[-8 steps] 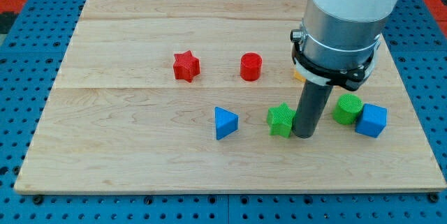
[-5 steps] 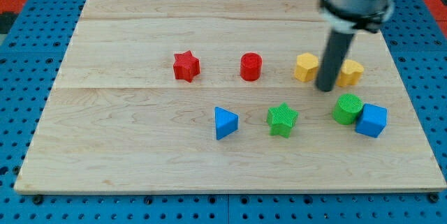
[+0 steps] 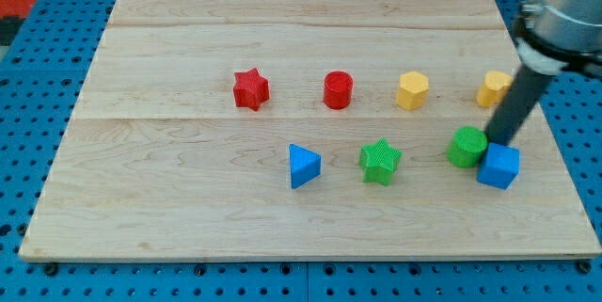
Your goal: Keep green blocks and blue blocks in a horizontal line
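A blue triangle block (image 3: 302,166), a green star block (image 3: 380,162), a green cylinder block (image 3: 467,147) and a blue cube block (image 3: 498,166) lie in a rough row across the lower half of the wooden board (image 3: 188,208). The green cylinder and the blue cube touch each other. My tip (image 3: 499,142) is at the view's right, just above the blue cube and right beside the green cylinder's right side. The rod slants up to the view's right.
A red star block (image 3: 250,88), a red cylinder block (image 3: 338,89) and two yellow blocks (image 3: 412,89) (image 3: 493,87) form a row above. The right yellow block sits just left of my rod. The board's right edge is close.
My tip left the green star's right side, swung up between the yellow blocks, then moved right and down to the blue cube's upper edge. The right yellow block has shifted right and slightly back; the other blocks have barely moved.
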`<state>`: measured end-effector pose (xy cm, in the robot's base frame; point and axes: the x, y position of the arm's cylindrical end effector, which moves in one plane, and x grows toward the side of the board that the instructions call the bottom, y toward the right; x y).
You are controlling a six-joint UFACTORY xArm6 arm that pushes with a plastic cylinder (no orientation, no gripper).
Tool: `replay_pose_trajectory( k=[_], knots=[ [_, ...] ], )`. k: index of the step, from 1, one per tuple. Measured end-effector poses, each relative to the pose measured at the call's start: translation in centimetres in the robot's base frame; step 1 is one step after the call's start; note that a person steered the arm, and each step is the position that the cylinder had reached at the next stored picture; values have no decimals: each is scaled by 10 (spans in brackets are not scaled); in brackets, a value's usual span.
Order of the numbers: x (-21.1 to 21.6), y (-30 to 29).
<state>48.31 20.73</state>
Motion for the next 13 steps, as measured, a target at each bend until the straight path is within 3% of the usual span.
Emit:
replay_pose_trajectory(
  k=[1, 2, 3, 5, 7, 8, 9, 10, 11, 12, 13],
  knots=[
    [1, -35],
    [-7, -34],
    [-5, -77],
    [26, -60],
    [-7, -104],
    [18, -128],
    [-17, -158],
    [2, -198],
    [35, -203],
    [32, -216],
    [-10, -216]
  ],
)
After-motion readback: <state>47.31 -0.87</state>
